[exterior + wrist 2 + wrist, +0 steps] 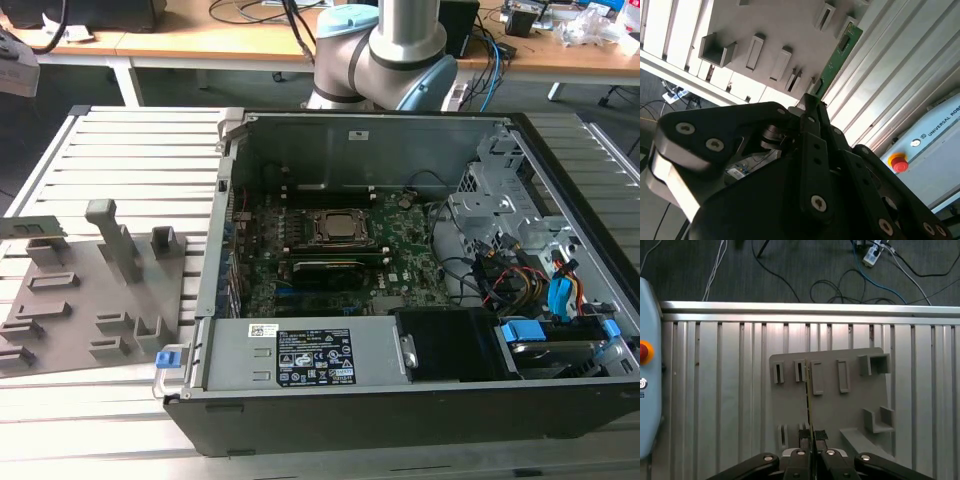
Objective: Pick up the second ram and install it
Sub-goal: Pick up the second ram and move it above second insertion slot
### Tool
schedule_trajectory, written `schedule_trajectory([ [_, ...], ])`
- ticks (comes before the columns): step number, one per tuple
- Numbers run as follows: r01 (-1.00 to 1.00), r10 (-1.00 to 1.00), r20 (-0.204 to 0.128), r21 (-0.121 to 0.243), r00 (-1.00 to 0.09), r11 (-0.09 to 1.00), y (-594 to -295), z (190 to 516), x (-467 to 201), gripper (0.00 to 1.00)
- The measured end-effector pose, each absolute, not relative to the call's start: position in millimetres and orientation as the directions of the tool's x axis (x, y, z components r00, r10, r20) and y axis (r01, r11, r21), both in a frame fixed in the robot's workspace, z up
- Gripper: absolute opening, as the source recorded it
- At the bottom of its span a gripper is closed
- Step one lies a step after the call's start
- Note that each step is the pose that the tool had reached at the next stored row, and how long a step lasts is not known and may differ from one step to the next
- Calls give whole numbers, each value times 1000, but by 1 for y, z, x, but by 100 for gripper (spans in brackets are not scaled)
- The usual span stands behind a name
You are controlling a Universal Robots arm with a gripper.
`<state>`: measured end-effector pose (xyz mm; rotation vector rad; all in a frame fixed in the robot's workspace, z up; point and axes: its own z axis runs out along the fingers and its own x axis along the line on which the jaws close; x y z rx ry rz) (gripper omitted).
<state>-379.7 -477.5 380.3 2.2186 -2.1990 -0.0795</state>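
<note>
Starting at the gripper (811, 435), we see its fingers pressed together on the second ram (837, 55), which shows edge-on between the pads (820, 434) in the first wrist view. The green stick is held above the grey holder tray (840, 412) directly beneath the gripper. Around the tray lies the slatted aluminium table (715, 390). Farther from the gripper, a red button (897, 162) sits at the table's edge. Farthest off, the open computer case (400, 400) with its motherboard (400, 250) rests right beside the tray.
</note>
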Motion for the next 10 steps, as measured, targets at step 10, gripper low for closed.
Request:
schedule_trajectory([
  [10, -999, -1000, -24, 48, 8, -9, -477, 411, -380, 14],
])
